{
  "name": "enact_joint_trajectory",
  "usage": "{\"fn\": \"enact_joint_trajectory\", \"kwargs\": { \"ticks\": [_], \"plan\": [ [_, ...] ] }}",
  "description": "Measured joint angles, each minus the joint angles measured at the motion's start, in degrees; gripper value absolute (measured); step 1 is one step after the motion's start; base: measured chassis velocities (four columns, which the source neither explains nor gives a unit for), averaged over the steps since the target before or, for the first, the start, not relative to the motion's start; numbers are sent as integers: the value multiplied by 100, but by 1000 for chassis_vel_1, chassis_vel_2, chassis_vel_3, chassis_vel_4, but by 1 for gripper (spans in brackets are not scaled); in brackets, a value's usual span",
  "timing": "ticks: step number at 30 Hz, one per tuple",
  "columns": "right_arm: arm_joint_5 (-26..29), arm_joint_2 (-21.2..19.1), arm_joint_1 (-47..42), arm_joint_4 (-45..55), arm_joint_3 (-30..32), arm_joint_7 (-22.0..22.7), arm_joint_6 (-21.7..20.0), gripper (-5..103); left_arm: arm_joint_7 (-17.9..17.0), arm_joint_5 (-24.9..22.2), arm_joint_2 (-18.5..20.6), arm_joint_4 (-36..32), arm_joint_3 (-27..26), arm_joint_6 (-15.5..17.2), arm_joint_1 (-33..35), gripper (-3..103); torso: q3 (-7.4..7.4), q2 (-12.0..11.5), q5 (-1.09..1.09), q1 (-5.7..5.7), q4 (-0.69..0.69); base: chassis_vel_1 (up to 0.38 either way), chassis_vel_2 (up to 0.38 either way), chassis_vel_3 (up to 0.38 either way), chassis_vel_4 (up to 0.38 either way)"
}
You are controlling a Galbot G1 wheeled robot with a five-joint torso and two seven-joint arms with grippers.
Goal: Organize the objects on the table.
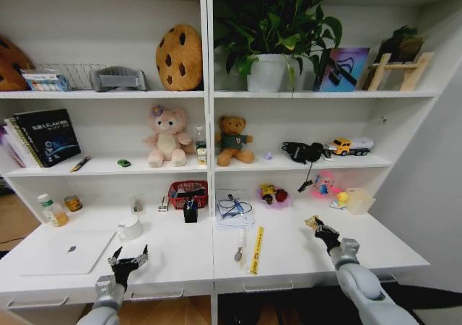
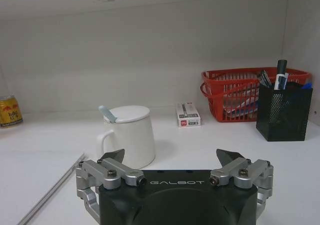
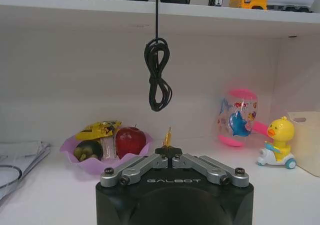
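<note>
Left gripper point(image 2: 172, 160) fingers wide, hovering over the surface point(image 1: 180, 256); white mug point(image 2: 129, 135) just ahead, closed laptop point(image 1: 68, 251) beside it. Right gripper point(image 3: 169, 150) fingers pinched on a small gold-tipped object point(image 3: 167, 135), above the surface near the fruit bowl point(image 3: 102, 157).

"GALBOT" on left hand point(image 2: 175, 166) and right hand point(image 3: 170, 150) housings; box label unreadable.

the head view looks forward and down from high over the long white tabletop point(image 1: 180, 256) and white shelving; each wrist view sits low and close behind its own pincer, facing the back wall; head and left wrist views share the red mesh plastic basket point(image 1: 188, 193) point(image 2: 235, 97)
</note>
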Motion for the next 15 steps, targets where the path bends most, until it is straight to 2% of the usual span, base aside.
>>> {"fn": "enact_joint_trajectory", "kwargs": {
  "ticks": [4, 10, 15],
  "plan": [
    [129, -41, 534, -347, -140, -13, 97, 0, -14, -72, 185, 177, 266, 63, -268, 100, 0, 0, -2, 0, -8, 0, 0, 0, 0],
    [148, -62, 1171, -666, -453, -56, 105, 0, -9, -95, 270, 292, 328, 71, -336, 100, 0, 0, -1, 1, 1, 0, 0, 0, 0],
    [111, -33, 1351, -699, -659, 6, 77, 0, 2, -103, 271, 352, 330, 69, -368, 100, 0, 0, -1, 0, -5, 0, 0, 0, 0]
  ]
}}
